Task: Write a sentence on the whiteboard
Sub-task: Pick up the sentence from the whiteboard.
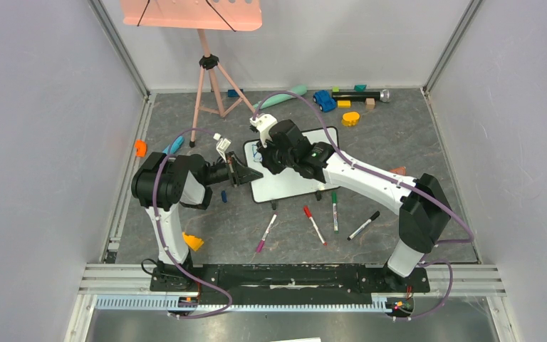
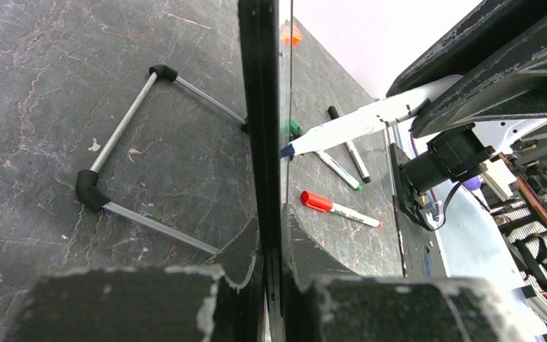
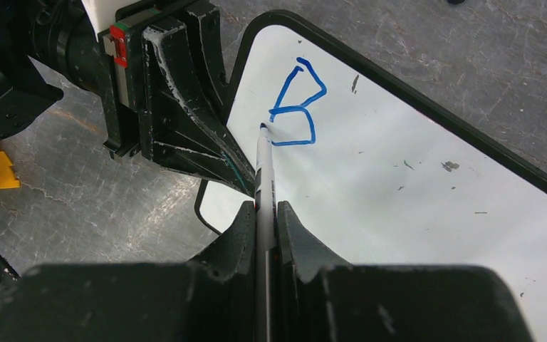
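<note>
With the left claw (image 1: 246, 173) pinching the whiteboard (image 3: 413, 178) edge in the middle of the bench (image 1: 185, 135), the right claw (image 3: 265, 210) clamps a blue marker (image 3: 264, 160) at the first letter "B" (image 3: 295, 107), so the next stroke likely needs a small rightward shift.

Bright, even overhead light casts soft shadows; both wrist views blur slightly at their near fingers (image 3: 313, 285).

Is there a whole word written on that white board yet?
No, only a single blue letter B shows on the whiteboard, with the marker tip at its left edge.
</note>
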Robot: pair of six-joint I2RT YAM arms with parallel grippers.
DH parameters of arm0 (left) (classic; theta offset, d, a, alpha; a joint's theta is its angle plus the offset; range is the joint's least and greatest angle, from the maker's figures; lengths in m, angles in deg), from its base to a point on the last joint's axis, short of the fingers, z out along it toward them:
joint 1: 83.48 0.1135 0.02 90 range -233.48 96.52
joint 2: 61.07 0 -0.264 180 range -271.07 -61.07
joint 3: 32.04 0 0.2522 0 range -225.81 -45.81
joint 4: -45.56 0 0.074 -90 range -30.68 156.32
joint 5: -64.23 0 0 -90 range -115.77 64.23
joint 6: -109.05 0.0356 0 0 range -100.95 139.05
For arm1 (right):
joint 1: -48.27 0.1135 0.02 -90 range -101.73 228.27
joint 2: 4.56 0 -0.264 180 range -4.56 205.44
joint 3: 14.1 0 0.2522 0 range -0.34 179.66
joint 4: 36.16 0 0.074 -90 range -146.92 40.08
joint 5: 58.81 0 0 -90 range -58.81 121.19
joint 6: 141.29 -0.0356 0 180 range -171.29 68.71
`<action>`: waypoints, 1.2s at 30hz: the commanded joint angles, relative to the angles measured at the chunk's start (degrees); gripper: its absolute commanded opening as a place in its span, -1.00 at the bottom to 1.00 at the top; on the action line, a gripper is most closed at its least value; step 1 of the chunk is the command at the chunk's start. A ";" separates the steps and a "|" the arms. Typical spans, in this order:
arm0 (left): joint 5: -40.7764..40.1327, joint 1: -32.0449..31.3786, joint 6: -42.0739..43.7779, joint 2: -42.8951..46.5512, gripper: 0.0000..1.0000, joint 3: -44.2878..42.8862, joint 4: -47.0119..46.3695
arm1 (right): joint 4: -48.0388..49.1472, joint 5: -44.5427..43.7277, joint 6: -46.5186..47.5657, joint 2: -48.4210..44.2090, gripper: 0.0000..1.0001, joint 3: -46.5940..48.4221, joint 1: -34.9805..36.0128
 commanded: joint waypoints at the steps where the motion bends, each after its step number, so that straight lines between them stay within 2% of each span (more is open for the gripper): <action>1: -1.48 0.14 9.70 -1.41 -0.96 1.19 -2.12 | 2.63 -3.51 1.23 0.18 -1.00 3.04 -0.57; 12: -1.53 0.14 9.57 -1.50 -0.96 1.10 -2.12 | 4.52 0.90 1.68 -5.73 -1.00 -1.03 -0.52; 18: -1.69 0.14 9.42 -1.60 -0.96 1.13 -2.12 | 4.74 -3.15 1.45 -9.01 -1.00 -4.19 -0.67; 23: -1.64 0.14 9.38 -1.61 -0.96 1.18 -2.12 | 3.93 -6.19 0.17 -8.28 -1.00 -4.01 -1.12; 36: -1.62 0.14 9.20 -1.65 -0.96 1.07 -2.12 | 3.31 -6.04 -0.16 -4.47 -1.00 -2.01 -1.20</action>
